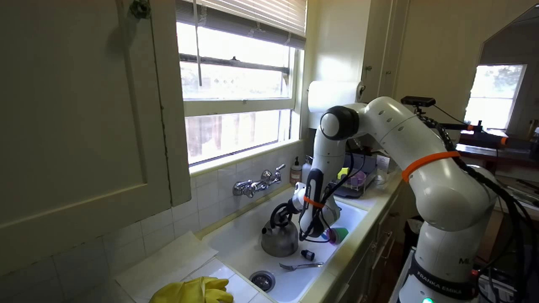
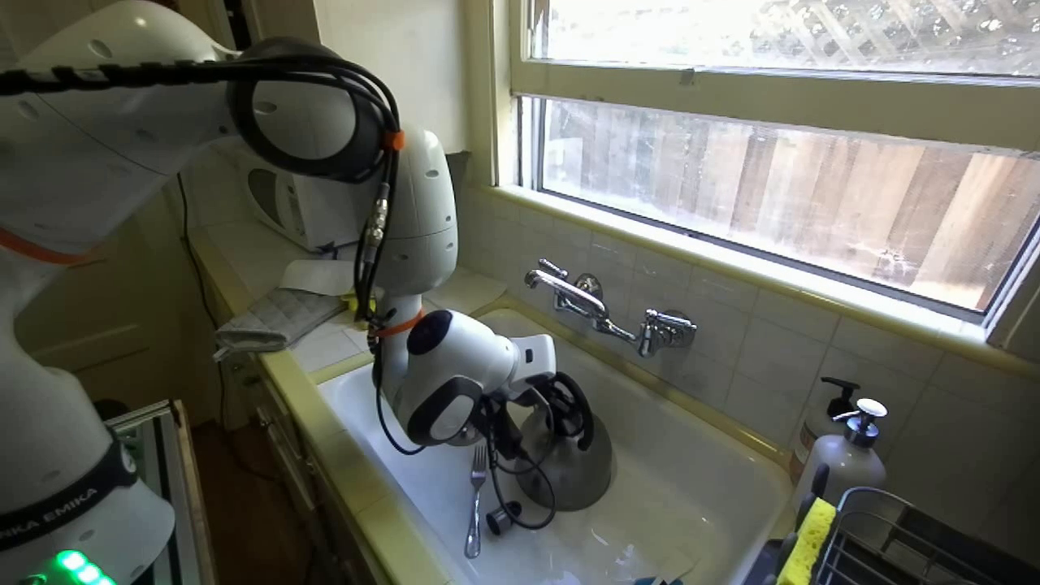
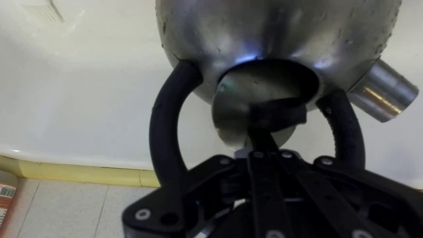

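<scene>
"Wrist view, bottom centre: how does your hand (image 3: pixel 261 140) stand?"

"I have it pressed together, tips at the dark knob (image 3: pixel 281 115) of a round metal lid (image 3: pixel 233 114). Whether I pinch that knob or merely touch it, I can't fairly say: the spot is dark and blurred."

"And how does the lid lie?"

"Tilted, a little right of the middle of that frame. From my side it overlaps the mouth (image 3: pixel 290 76) of the steel kettle (image 3: pixel 281 29) and juts past its lower edge. The kettle's body fills much of the top of the frame; its black handle (image 3: pixel 165 132) curves down on either side of my hand, and the stubby spout (image 3: pixel 385 91) points off to the right."

"Where is the kettle, seen from outside?"

"Upright in the white sink (image 1: pixel 236 248), in the lower middle of both exterior views, with my white arm (image 1: pixel 408 130) bent over the sink."

"What else is near?"

"In an exterior view, a fork (image 1: pixel 301 266) and a small dark cylinder (image 1: pixel 308 254) lie to the lower right of the kettle, and the drain (image 1: pixel 262 280) sits near the bottom. A chrome tap (image 1: pixel 257 184) is near the middle, yellow gloves (image 1: pixel 191 291) at the bottom, left of centre."
</scene>
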Motion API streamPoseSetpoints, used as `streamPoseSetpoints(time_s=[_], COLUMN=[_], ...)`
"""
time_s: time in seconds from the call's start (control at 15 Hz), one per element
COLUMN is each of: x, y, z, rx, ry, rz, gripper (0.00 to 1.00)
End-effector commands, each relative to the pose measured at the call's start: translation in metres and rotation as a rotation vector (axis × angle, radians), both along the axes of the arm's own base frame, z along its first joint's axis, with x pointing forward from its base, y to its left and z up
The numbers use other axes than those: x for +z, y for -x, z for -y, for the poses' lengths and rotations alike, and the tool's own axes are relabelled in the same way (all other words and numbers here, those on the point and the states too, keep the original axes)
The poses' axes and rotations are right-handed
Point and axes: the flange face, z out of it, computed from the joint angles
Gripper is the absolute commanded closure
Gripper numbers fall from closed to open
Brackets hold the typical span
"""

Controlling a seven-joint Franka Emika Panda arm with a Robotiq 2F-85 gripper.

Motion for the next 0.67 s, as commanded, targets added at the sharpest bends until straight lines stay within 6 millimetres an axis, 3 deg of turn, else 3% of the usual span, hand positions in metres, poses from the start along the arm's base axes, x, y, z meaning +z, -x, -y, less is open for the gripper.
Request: streamPoseSetpoints(time_s=[0.0, 0.6], x=[-0.016, -0.001], y=[-0.008, -0.005], z=[0.000, -0.001], rx=[0.011, -0.008], ry=[0.021, -0.044], rz=[-0.020, -0.062], gripper=[1.00, 1.00])
